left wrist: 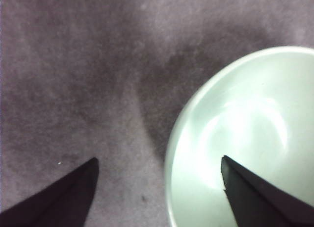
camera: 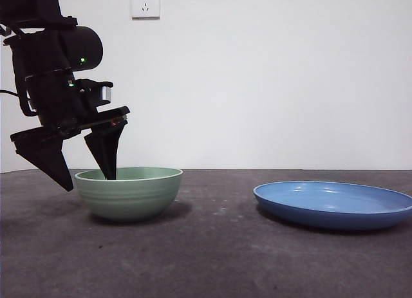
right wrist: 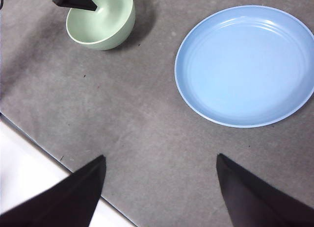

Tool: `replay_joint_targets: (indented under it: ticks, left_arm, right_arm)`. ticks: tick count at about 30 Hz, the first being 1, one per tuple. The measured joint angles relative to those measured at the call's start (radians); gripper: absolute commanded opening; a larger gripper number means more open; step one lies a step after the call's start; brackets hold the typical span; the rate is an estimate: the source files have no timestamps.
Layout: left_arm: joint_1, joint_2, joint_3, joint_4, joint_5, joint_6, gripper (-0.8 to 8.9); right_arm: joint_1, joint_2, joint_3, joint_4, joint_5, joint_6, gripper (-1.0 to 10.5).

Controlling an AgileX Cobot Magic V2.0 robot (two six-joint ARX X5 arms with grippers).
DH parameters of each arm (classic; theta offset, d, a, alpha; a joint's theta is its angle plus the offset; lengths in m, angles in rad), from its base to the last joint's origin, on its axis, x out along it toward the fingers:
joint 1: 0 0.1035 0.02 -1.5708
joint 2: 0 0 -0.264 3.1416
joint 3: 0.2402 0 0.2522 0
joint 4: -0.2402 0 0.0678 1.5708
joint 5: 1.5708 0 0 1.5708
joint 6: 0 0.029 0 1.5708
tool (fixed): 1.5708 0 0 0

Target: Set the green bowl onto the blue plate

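Left gripper spread wide, straddling the green bowl rim: one jaw inside, one outside. Bowl looks rigid, glossy, slippery, breakable; pinch the wall firmly. Blue plate sits well apart. Right gripper open, holding nothing.

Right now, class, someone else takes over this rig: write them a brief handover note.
Left gripper: open, straddling the green bowl's rim, one finger inside, one outside; not closed yet.
Right gripper: open, waiting above the table, holding nothing.
Blue plate: empty, on the table apart from the bowl.
Done: approach to the bowl.
Left: grip the rim, lift, carry over, set the bowl on the plate.
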State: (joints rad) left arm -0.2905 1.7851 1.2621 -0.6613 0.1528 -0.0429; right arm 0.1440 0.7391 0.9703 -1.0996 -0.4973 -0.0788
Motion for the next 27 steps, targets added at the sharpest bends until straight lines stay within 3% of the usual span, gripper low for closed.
replay_joint_targets:
  ticks: [9,15,27]
  left_arm:
    - [0.0,0.0,0.0,-0.005,0.0,0.0,0.76]
    - [0.0,0.0,0.0,-0.005,0.0,0.0,0.09]
    - [-0.003,0.0,0.023,-0.013,0.003,-0.039,0.1]
  right_arm:
    - [0.0,0.0,0.0,0.0,0.0,0.0,3.6]
    - [0.0,0.0,0.0,0.0,0.0,0.0,3.6]
    - [0.0,0.0,0.0,0.0,0.0,0.0,3.6]
